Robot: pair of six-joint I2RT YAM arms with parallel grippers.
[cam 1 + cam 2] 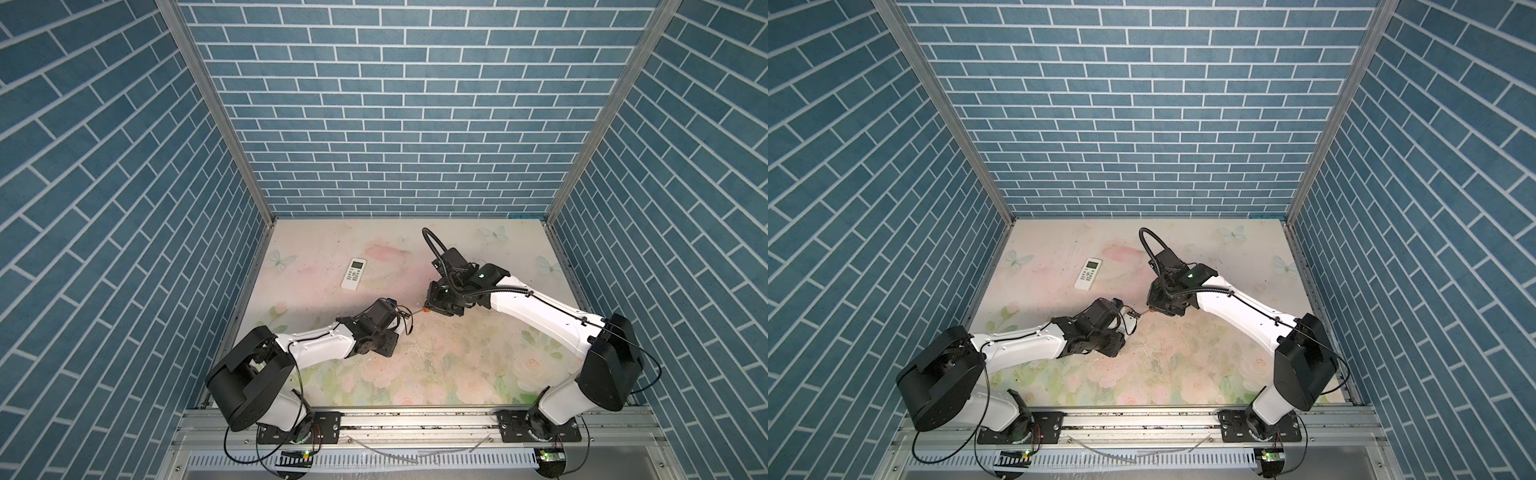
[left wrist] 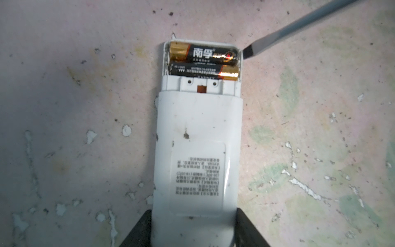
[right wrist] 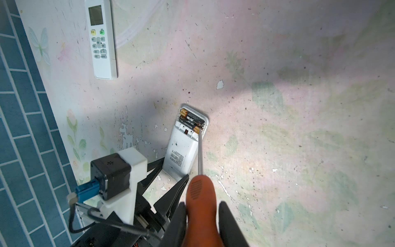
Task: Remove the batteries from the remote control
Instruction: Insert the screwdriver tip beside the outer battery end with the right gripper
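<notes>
light: bright, even | shadows: soft | blur: screwdriver (image 2: 299,25) shaft | edges: wide-angle distortion

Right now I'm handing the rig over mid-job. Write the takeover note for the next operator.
Left gripper: shut on the remote, which is held back side up.
Right gripper: shut on the screwdriver, tip at the compartment edge beside a battery end.
Done: the compartment is open.
Batteries: both are in the compartment, none out yet.
Left: pry both out, probably starting with the one by the tip.
Second remote: lies face up, apart from both grippers; its batteries are not visible.
</notes>
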